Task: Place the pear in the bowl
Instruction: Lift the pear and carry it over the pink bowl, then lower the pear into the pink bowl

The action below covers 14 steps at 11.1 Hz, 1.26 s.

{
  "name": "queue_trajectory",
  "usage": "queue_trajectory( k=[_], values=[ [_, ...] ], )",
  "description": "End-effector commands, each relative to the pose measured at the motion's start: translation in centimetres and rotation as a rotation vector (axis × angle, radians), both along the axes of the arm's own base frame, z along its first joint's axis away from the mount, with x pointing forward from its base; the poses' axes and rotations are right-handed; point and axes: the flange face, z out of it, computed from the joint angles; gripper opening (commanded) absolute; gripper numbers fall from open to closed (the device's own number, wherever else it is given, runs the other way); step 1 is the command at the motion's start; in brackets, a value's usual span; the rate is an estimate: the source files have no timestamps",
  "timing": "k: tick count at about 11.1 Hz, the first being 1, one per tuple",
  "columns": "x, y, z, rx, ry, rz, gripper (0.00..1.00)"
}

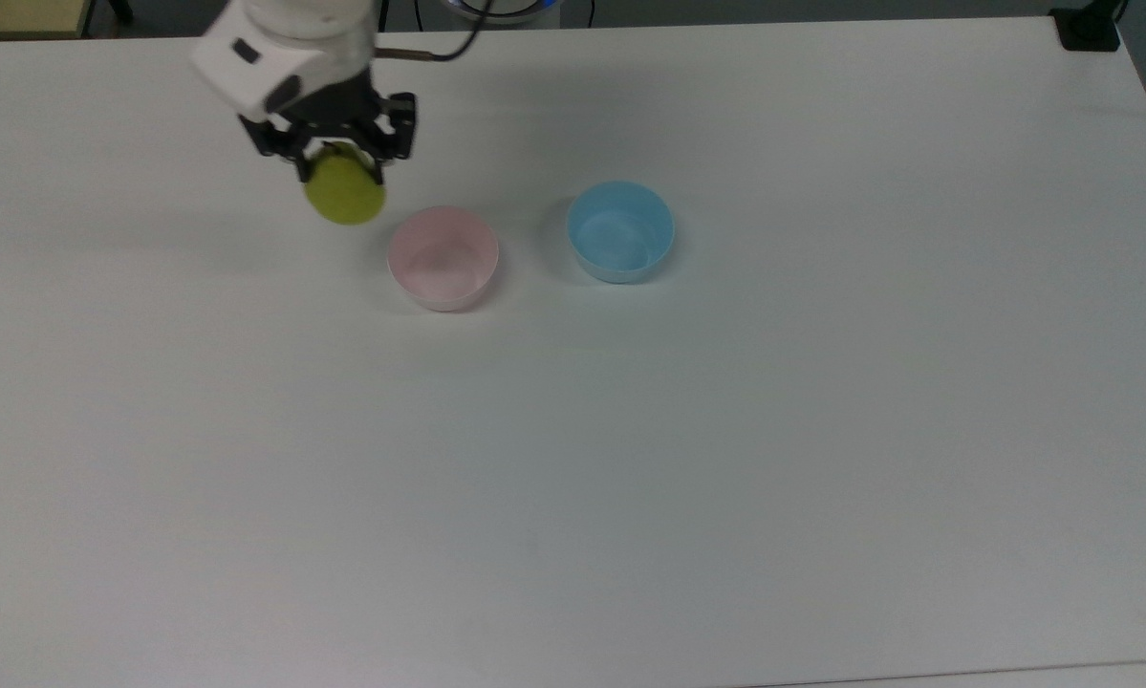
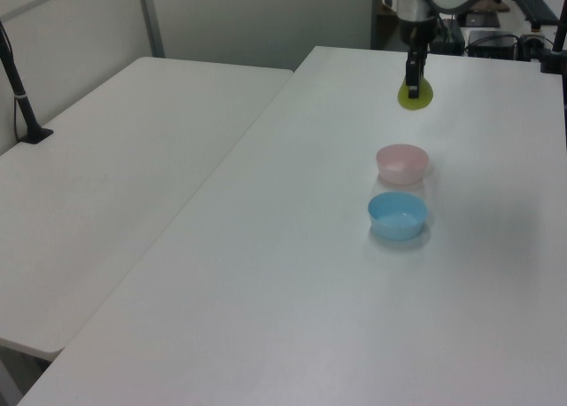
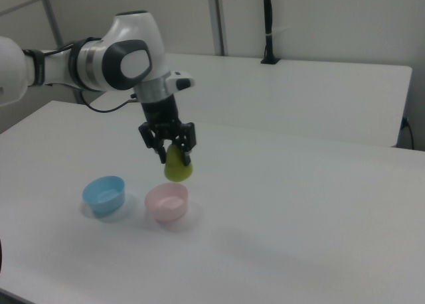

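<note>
counter (image 1: 725, 459) is white, carries two bowls side by side. Everything below is referenced to the pink bowl (image 1: 443, 258).

- blue bowl (image 1: 620, 231): just beside the pink bowl, on the top view's right. Wrong target, stay off it.
- gripper (image 1: 341, 164): in the air, near the pink bowl, up and to the top view's left of its rim. Fingers clamped on the pear's upper end.
- pear (image 1: 345, 194): hangs under the gripper, clear of the counter, not yet over the pink bowl's opening. In the right view (image 3: 176, 166) it sits above and slightly in front of the bowl (image 3: 167, 202).

Step in hand, my read: carrying the pear across to the pink bowl. To do it well:
- finish the sideways travel first, get the pear centred over the opening, then lower
- keep height until past the near rim; the bowl looks light and a clip would likely slide or tip it
- let go low inside the bowl, not from up high, as the pear is rounded and may bounce or roll out
- pear is not much smaller than the bowl, so centring margin is tight

Orientation: the right view shows the long axis roughly vertical, narrow end up in the fingers, fat end pointing down at the counter. Stem not visible, hidden by the gripper. The top view sees it end-on as a round disc.
</note>
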Motion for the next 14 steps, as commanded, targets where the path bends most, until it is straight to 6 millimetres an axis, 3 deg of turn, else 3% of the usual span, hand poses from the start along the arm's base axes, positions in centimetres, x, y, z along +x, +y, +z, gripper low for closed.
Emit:
queue_trajectory(
  k=[1, 2, 6, 8, 11, 12, 13, 14],
  values=[
    [-0.8, 5.3, -2.4, 0.009, 0.029, -0.024, 0.46],
    [-0.6, 6.9, -3.7, 0.009, 0.005, -0.044, 0.46],
    [0.5, 8.8, -8.3, 0.006, -0.008, -0.022, 0.46],
    [0.9, 8.6, -10.3, 0.002, 0.006, -0.024, 0.46],
    [1.3, 8.3, -11.4, -0.006, 0.000, -0.021, 0.47],
    [1.5, 8.3, -12.2, -0.009, 0.003, -0.018, 0.48],
    [1.7, 8.3, -12.5, -0.008, -0.009, -0.015, 0.60],
    [1.7, 8.3, -12.5, -0.007, -0.010, -0.015, 0.64]
  ],
)
